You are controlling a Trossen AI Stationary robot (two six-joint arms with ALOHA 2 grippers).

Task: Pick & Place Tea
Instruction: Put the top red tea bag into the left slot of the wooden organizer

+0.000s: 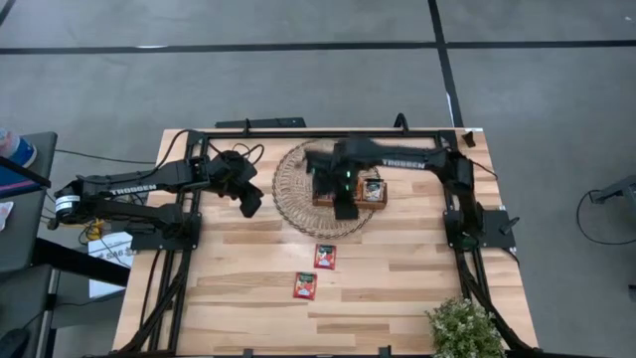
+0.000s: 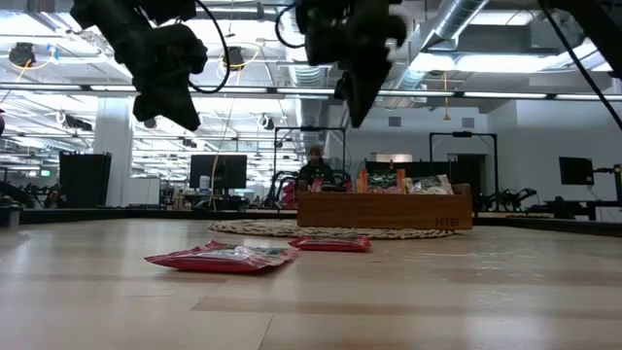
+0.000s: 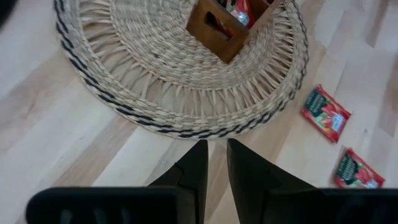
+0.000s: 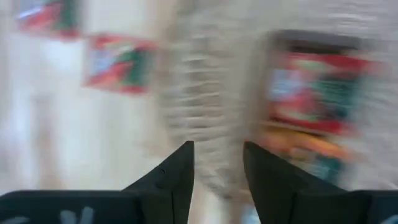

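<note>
Two red tea sachets lie flat on the wooden table, one (image 1: 325,256) just off the mat's near rim and one (image 1: 304,285) nearer the front edge. More sachets (image 2: 398,182) stand in the brown wooden tray (image 1: 320,195). My right gripper (image 1: 343,206) hangs above the tray's near side, pointing down, open, with nothing between its fingers (image 4: 217,155). The right wrist view is blurred. My left gripper (image 1: 250,202) hovers over the table left of the mat, its fingers a narrow slit apart (image 3: 216,152) and holding nothing.
The tray sits on a round woven mat (image 1: 293,189) at the table's far middle. A potted plant (image 1: 464,328) stands at the near right corner. Bare wood lies around the two loose sachets. A person (image 2: 316,160) sits in the room beyond the table.
</note>
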